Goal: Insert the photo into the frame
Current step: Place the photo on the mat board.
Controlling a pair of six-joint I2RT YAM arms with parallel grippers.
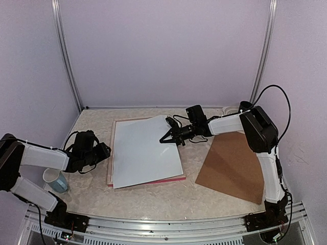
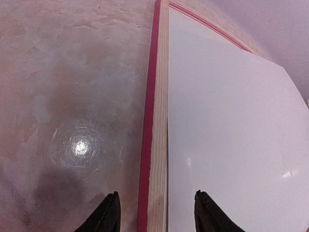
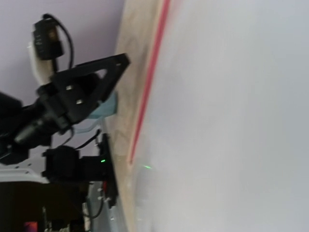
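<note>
Straddling the frame's (image 2: pixel 157 145) left rail, left gripper (image 2: pixel 156 195) has its jaws spread. Right gripper (image 1: pixel 166 139) sits at the white sheet's (image 1: pixel 145 150) far-right edge, jaws pressed together. The sheet lies skewed on the frame, mid-table.

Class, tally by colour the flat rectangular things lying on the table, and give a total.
White: 1, the white rectangular sheet
Pink-red: 1, the thin pink-red wooden frame under it
Brown: 1, the flat brown board
Total: 3
</note>
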